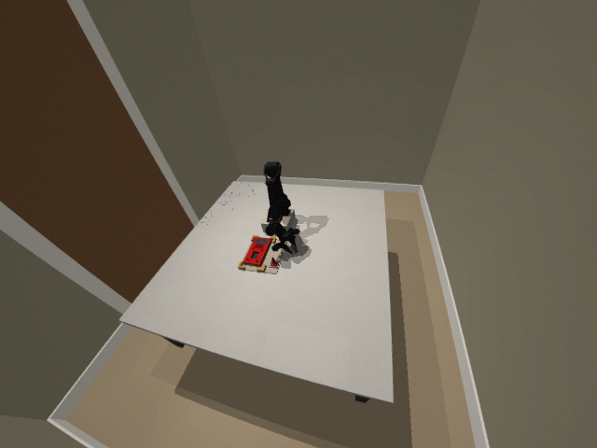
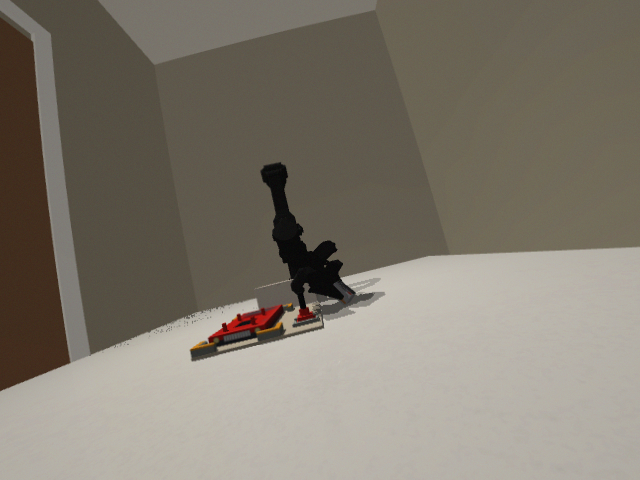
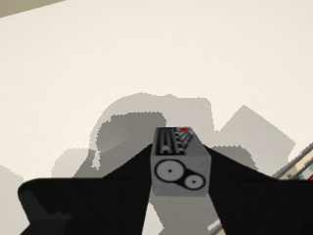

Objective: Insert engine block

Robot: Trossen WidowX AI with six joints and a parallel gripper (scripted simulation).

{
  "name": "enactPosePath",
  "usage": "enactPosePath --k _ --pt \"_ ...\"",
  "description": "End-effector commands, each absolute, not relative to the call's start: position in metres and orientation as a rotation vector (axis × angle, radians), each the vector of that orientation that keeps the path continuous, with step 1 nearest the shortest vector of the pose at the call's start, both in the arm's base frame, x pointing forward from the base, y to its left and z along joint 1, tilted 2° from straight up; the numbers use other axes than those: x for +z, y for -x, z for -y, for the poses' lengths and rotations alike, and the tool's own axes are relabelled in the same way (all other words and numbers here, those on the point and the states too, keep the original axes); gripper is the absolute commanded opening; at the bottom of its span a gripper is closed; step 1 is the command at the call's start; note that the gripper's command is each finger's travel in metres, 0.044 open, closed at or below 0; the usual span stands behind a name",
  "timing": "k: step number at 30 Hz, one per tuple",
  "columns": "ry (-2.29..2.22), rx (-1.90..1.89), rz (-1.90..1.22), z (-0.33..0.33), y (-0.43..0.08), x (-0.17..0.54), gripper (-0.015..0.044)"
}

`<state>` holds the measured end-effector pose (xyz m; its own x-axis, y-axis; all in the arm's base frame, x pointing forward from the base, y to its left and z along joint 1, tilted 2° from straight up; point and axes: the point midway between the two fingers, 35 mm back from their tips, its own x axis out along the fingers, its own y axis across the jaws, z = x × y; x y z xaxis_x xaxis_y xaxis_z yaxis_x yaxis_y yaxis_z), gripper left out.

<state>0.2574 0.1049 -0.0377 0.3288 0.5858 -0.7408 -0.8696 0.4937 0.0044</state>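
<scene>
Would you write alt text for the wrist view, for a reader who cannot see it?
A gray engine block, with two pulley circles on its near face, is held between the black fingers of the gripper above a pale tabletop crossed by shadows.

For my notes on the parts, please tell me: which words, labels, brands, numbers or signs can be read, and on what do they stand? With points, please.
No readable text anywhere.
Grey box-shaped engine block with printed pulleys (image 3: 180,175): only pictures; its small top markings are too blurred to read.
</scene>
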Motion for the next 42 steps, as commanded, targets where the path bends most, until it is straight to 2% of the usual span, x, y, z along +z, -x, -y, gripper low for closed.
enactPosePath --k 1,13,42 --pt "0.435 0.992 -0.756 -0.105 -0.257 -0.038 0.0131" --pt "0.435 0.992 -0.756 -0.105 -0.257 -0.038 0.044" --pt "0.438 0.989 -0.778 -0.078 -0.244 -0.008 0.044"
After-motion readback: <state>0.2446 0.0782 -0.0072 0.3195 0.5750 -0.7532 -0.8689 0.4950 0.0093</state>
